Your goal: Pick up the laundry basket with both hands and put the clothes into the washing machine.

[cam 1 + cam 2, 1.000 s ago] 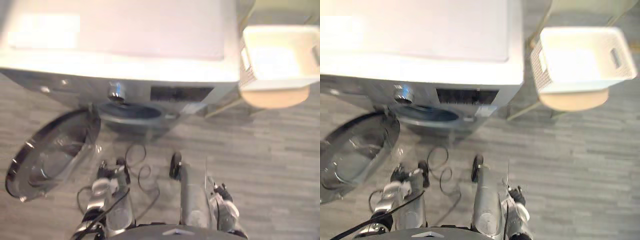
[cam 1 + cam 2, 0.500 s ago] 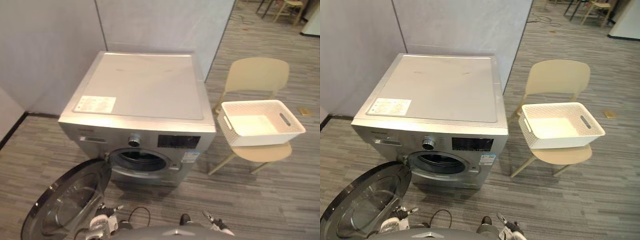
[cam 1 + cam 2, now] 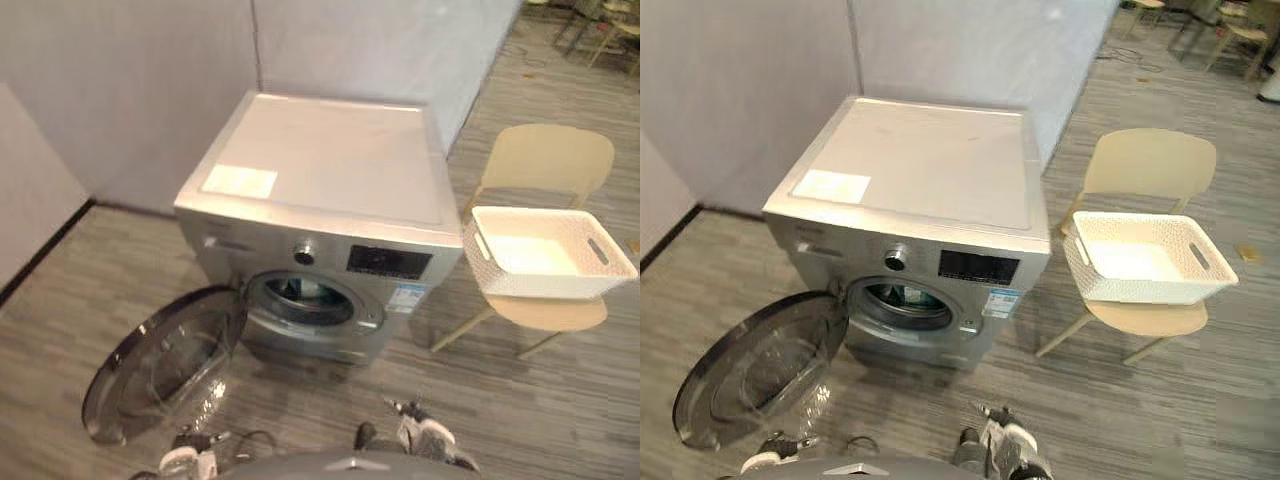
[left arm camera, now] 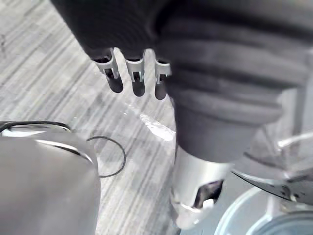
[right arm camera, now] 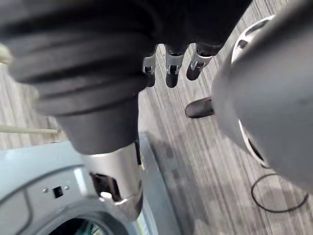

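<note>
Head view: silver washer (image 3: 330, 150) sits centre, against a grey wall (image 3: 150, 80) at 12 o'clock. Its round door (image 3: 165, 365) is swung wide open, hanging at approx 8 o'clock from the drum (image 3: 305, 298) opening, glass side facing out. Sth teal shows inside the drum; can't tell what it is.

White perforated basket (image 3: 548, 283) is at 3 o'clock of the washer, sitting on the seat of a beige chair (image 3: 545, 160), just beside the washer's side panel but apart from it. Basket is upright, handle slots at both short ends, and its inside looks pale. Neither hand touches it. Chair backrest is at 12 o'clock of the basket.

L hand (image 3: 188, 462) is low at approx 7 o'clock of the view, near the bottom rim of the door, over grey plank floor (image 3: 80, 290). In L wrist view its fingers (image 4: 137, 82) are fully open in a row, thumb (image 4: 193, 196) apart from them, nothing between them. Door rim shows just past the thumb.

R hand (image 3: 425, 437) is at approx 5 o'clock of the view, well apart from the basket, in front of the washer. In R wrist view its fingers (image 5: 171, 66) are also fully open side by side, thumb (image 5: 115, 181) separate, holding nothing. The washer front panel and drum edge show behind the thumb.
</note>
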You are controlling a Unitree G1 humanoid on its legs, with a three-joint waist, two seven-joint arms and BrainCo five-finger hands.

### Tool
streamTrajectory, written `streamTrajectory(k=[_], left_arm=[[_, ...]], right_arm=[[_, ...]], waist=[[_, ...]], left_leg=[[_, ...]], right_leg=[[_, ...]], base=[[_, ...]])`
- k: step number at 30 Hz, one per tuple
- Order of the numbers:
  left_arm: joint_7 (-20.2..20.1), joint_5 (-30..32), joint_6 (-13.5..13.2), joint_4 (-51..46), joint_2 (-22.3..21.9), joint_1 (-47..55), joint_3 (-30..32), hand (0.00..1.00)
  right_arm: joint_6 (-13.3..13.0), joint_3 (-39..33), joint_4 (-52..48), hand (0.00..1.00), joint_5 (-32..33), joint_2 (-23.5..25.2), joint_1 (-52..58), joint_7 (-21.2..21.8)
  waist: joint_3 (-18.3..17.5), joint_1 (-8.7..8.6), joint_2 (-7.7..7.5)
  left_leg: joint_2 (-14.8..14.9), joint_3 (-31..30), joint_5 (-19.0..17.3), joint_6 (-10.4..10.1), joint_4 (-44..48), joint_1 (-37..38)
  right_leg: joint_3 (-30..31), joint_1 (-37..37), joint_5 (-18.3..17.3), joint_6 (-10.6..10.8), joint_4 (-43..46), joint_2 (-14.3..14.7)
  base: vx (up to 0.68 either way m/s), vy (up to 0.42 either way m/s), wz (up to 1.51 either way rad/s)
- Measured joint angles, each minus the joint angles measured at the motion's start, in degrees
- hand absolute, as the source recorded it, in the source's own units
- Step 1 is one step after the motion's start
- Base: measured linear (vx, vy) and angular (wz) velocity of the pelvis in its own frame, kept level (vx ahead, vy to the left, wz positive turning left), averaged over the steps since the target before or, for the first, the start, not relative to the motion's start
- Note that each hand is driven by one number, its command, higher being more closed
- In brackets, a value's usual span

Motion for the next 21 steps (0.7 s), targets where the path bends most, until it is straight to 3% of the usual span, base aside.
streamTrajectory(k=[8,9,11,12,15,17,18,19,20,21], left_arm=[[0.8,-2.0,-1.7,-9.9,0.0,0.1,-12.2,0.0],[0.7,-1.6,-2.0,-12.6,0.0,0.2,-13.7,0.0],[0.7,-1.0,-2.4,-17.9,0.2,1.8,-14.4,0.0],[0.7,-1.0,-2.7,-21.2,0.7,3.0,-14.4,0.0],[1.0,-1.1,-3.2,-28.7,1.1,7.6,-12.8,0.0],[1.8,-1.1,-3.3,-35.8,1.4,10.7,-10.1,0.0],[2.6,-1.4,-3.4,-40.6,0.6,11.9,-9.3,0.0],[2.8,-1.9,-3.6,-43.3,-0.6,12.4,-8.9,0.0],[3.5,-3.5,-4.5,-47.7,-2.6,12.9,-8.0,0.0],[3.8,-4.6,-5.3,-49.9,-2.5,12.7,-7.8,0.0]], right_arm=[[0.0,-3.0,1.3,0.0,0.1,-1.6,3.5,-1.0],[-0.1,-3.1,0.8,0.0,0.5,-1.6,3.6,-1.3],[-0.2,-2.9,-0.7,0.0,1.3,-1.2,4.4,-1.3],[-0.3,-2.6,-1.3,0.0,2.5,-0.6,4.8,-1.3],[-0.8,-2.6,-4.6,0.0,3.2,1.2,7.3,-1.2],[-1.5,-2.3,-7.3,0.0,3.3,3.3,9.5,-1.3],[-1.7,-1.2,-9.0,0.0,4.1,3.9,10.9,-1.3],[-1.7,-1.1,-9.9,0.0,4.3,3.5,11.2,-1.3],[-2.1,-0.2,-11.1,0.0,4.4,3.1,11.2,-1.3],[-2.6,0.7,-11.7,0.0,4.3,4.2,12.4,-1.2]], waist=[[-0.5,-1.63,0.36],[0.3,-1.85,0.02],[0.8,-1.46,-0.89],[1.8,-1.33,-2.61],[1.8,-0.67,-4.77],[1.8,-0.38,-7.37],[1.4,0.21,-7.12],[1.2,0.64,-5.15],[1.8,1.22,-5.37],[1.7,1.33,-7.15]], left_leg=[[-5.9,-0.2,-0.8,-0.7,-12.2,4.1],[-7.0,-0.1,-0.8,-0.7,-14.1,5.0],[-9.1,0.3,-0.7,1.7,-16.3,5.7],[-10.7,0.8,-0.5,2.5,-16.4,5.7],[-12.4,3.6,-0.7,3.9,-16.4,4.9],[-12.8,5.1,-0.7,3.9,-15.4,4.4],[-11.7,4.7,0.1,5.8,-14.3,2.7],[-9.9,5.5,0.7,6.4,-15.1,2.6],[-8.0,6.9,1.9,5.2,-15.5,3.0],[-7.3,6.6,1.9,4.9,-15.2,2.9]], right_leg=[[-2.6,0.5,0.9,1.5,3.9,-7.8],[-2.4,0.1,1.1,2.0,4.9,-9.2],[-1.2,-1.6,2.1,3.4,5.9,-11.2],[0.2,-2.0,3.2,4.6,5.4,-12.3],[1.2,-3.7,8.3,3.9,1.9,-12.5],[-0.7,-3.7,5.1,1.7,0.5,-11.7],[-4.6,-3.4,-0.7,3.9,0.0,-11.2],[-5.8,-3.9,-5.1,5.7,1.9,-10.3],[-3.7,-8.2,-4.7,0.8,17.4,-10.1],[-0.3,-9.5,-6.3,1.3,32.6,-8.9]], base=[[-0.07,0.146,0.48],[-0.25,0.097,0.12],[-0.24,0.076,-0.08],[-0.33,0.056,-0.35],[-0.33,0.04,-0.46],[-0.25,0.005,-0.37],[-0.14,-0.005,-0.24],[-0.13,0.006,-0.39],[-0.11,-0.006,-0.33],[-0.09,-0.028,-0.18]])
